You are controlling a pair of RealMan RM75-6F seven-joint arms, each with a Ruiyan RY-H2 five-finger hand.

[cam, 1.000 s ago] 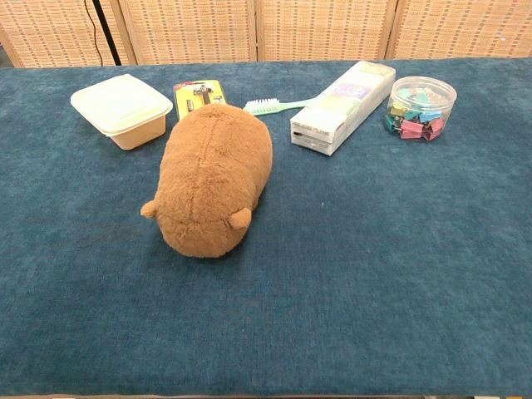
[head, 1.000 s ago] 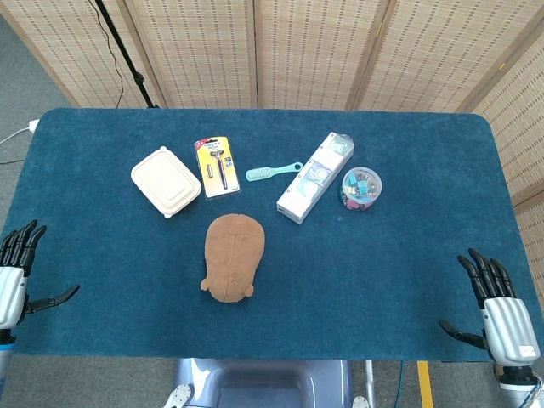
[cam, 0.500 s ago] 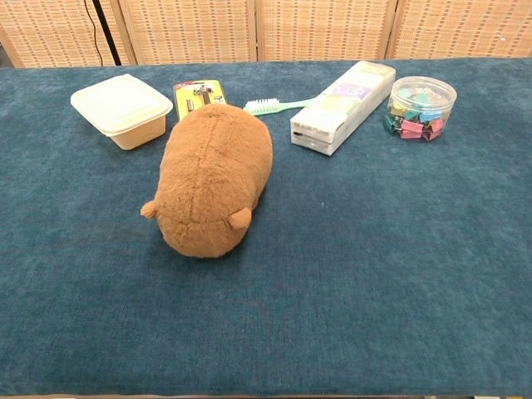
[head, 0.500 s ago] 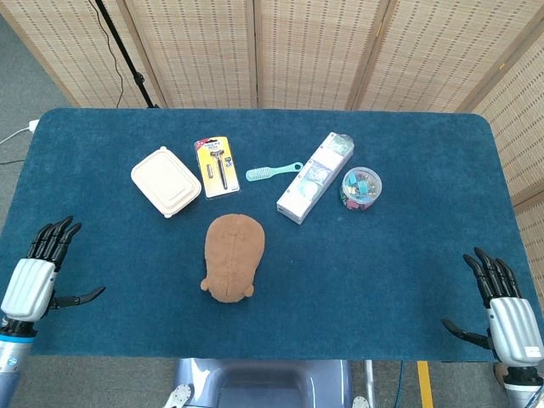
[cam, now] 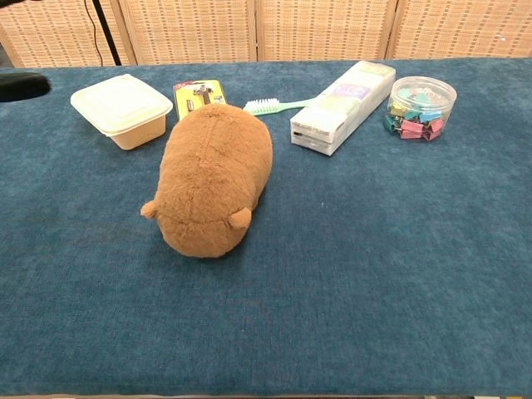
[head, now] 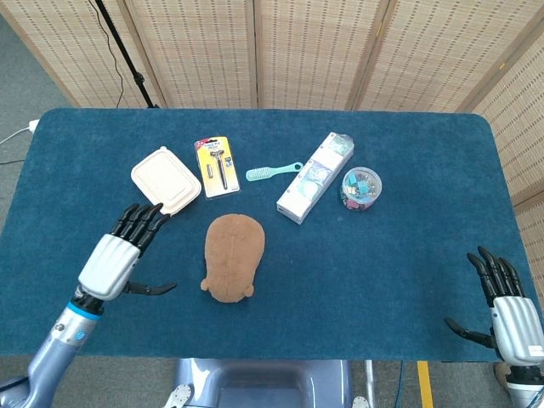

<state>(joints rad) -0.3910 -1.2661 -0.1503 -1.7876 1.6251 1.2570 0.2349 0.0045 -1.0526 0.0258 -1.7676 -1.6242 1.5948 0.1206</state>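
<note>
Left robot hand (head: pixel 119 255) spread wide, empty, lower left, beside brown plush toy (head: pixel 233 256). Right robot hand (head: pixel 510 314) spread, lower right.

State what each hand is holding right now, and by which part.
Nothing is held. The left hand hovers open beside the brown plush toy; the right hand is open at the table's edge.

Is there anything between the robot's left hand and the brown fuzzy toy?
Nothing visible. The left hand, fingers spread, hovers just left of the brown plush toy, with only bare blue cloth between them.
</note>
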